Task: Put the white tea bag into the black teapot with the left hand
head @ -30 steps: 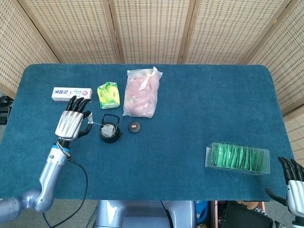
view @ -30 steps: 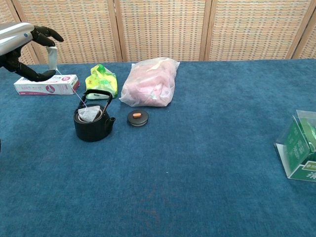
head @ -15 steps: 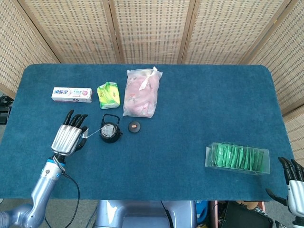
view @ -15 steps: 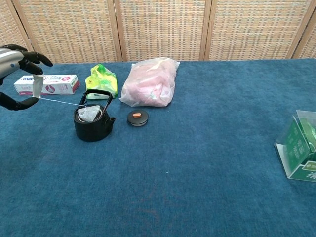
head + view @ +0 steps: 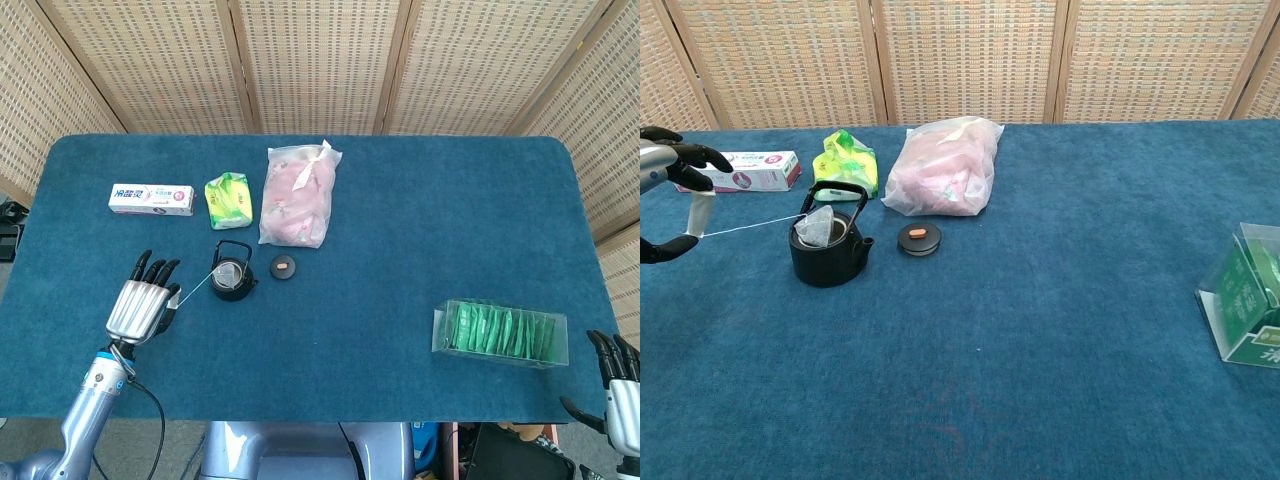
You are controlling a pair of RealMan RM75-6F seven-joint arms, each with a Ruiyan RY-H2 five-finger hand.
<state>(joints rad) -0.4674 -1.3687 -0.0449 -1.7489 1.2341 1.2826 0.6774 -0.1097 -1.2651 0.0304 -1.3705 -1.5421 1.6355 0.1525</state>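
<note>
Low, left hand [image 5: 140, 306] beside teapot [image 5: 229, 277]

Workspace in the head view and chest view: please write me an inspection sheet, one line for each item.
Surface: blue cloth table, flat.
Job's things: white tea bag sits at the mouth of the black teapot, partly raised; its string runs taut to the tag. Teapot lid lies beside the pot.
Clutter: toothpaste box, green packet, pink bag, clear box of green sachets.
Hands: left hand pinches the tag, left of the teapot; right hand at the table's near right corner, fingers apart, holding nothing.
Cables: black cable along the left arm.
Surroundings: woven screen panels behind the table.
</note>
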